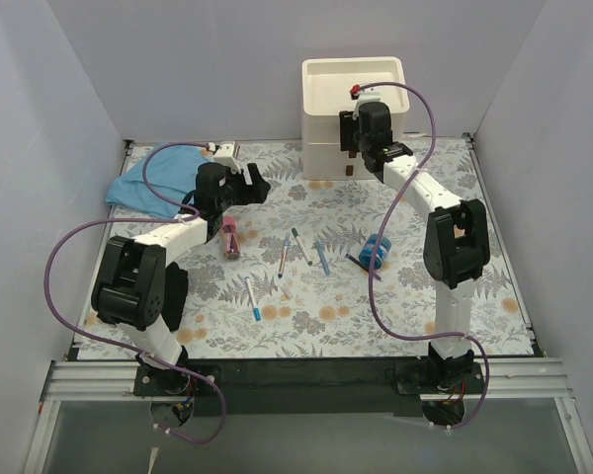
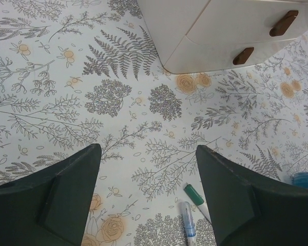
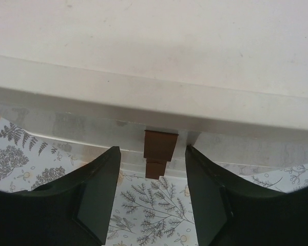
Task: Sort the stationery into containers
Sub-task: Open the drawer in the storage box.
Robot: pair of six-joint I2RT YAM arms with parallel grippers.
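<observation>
Because a drawer has to come out before anything can go in, the right gripper is lined up on a small reddish-brown drawer handle. Its jaws are parted to either side of the handle, with a gap showing on both sides, so nothing is gripped. That handle belongs to the cream-white plastic unit of stacked drawers, which stands at the middle of the table's far edge.

The left gripper hangs wide open and empty over the floral table cover, probably waiting until a drawer is out. Just nearside of it lie a thin white pen with a green cap and a thin white pen with a blue cap.

A pink tube and a blue tape roll lie unsorted mid-table. A light-blue cloth sits towards the far-left corner.
</observation>
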